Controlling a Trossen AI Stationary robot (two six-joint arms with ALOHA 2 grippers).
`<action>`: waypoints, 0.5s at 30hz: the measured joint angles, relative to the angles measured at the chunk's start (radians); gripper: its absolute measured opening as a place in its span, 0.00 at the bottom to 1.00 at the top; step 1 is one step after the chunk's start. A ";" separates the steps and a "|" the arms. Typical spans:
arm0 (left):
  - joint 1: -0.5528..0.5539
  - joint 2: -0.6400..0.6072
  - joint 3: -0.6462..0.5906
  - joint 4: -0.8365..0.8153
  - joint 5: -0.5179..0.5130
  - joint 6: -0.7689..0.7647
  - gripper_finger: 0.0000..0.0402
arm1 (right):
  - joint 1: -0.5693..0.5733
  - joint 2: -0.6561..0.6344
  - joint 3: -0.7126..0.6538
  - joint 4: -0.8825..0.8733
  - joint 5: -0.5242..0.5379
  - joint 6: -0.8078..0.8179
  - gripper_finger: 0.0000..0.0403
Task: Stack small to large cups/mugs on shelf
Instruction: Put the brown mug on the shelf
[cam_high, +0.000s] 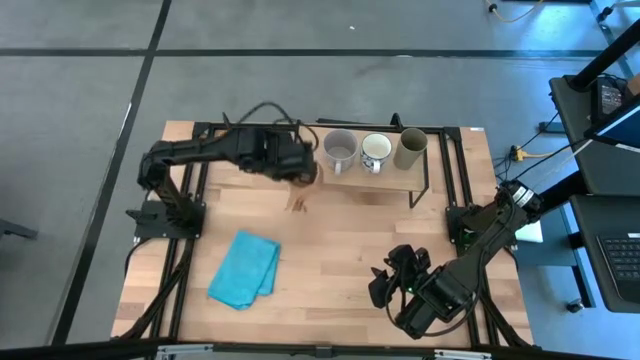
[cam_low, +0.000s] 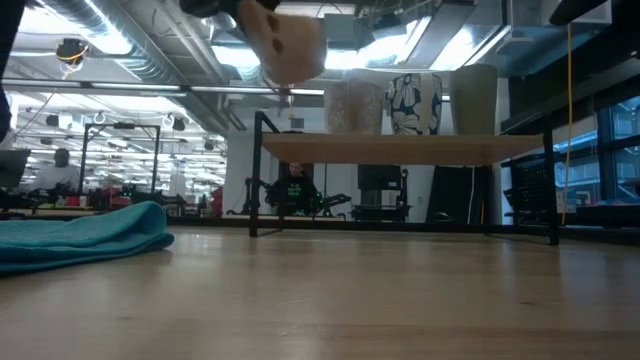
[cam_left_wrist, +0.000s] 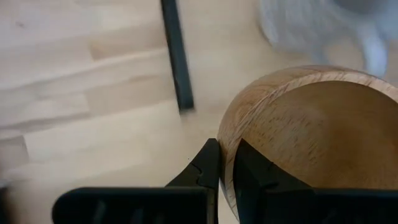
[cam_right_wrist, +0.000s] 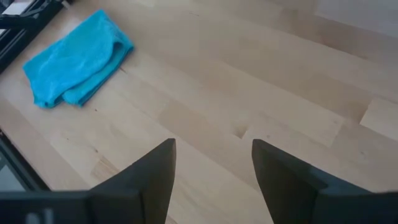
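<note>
A small brown wooden cup (cam_low: 292, 45) hangs in the air beside the left end of the shelf (cam_high: 385, 182), higher than its top board, with my left gripper (cam_left_wrist: 227, 171) shut on it. On the shelf's board stand a grey mug (cam_high: 340, 150), a white mug (cam_high: 376, 152) and an olive tumbler (cam_high: 411, 147) in a row, each on its base. My right gripper (cam_right_wrist: 211, 168) waits open over the table's near right part, with nothing between its fingers. My left gripper pinches the wooden cup's rim wall (cam_left_wrist: 225, 146), one finger (cam_left_wrist: 208, 165) outside the cup and the other (cam_left_wrist: 252, 174) inside it. The fingers come steeply from above. The cup hangs below them, lifted clear of table and shelf.
A crumpled blue cloth (cam_high: 245, 268) lies on the near left part of the tabletop. The shelf's thin black legs (cam_left_wrist: 177, 59) stand close by the cup. Bare wood stretches between the cloth and my right gripper (cam_high: 385, 283).
</note>
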 joint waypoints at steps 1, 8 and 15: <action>0.022 0.000 0.004 -0.006 -0.005 0.001 0.04 | 0.000 0.000 0.000 0.000 0.000 0.000 0.53; 0.126 0.001 0.005 0.006 0.020 0.047 0.04 | 0.000 -0.001 0.000 0.001 0.000 0.000 0.53; 0.233 0.001 0.005 0.006 0.034 0.077 0.04 | 0.000 -0.001 0.000 0.001 -0.001 0.001 0.53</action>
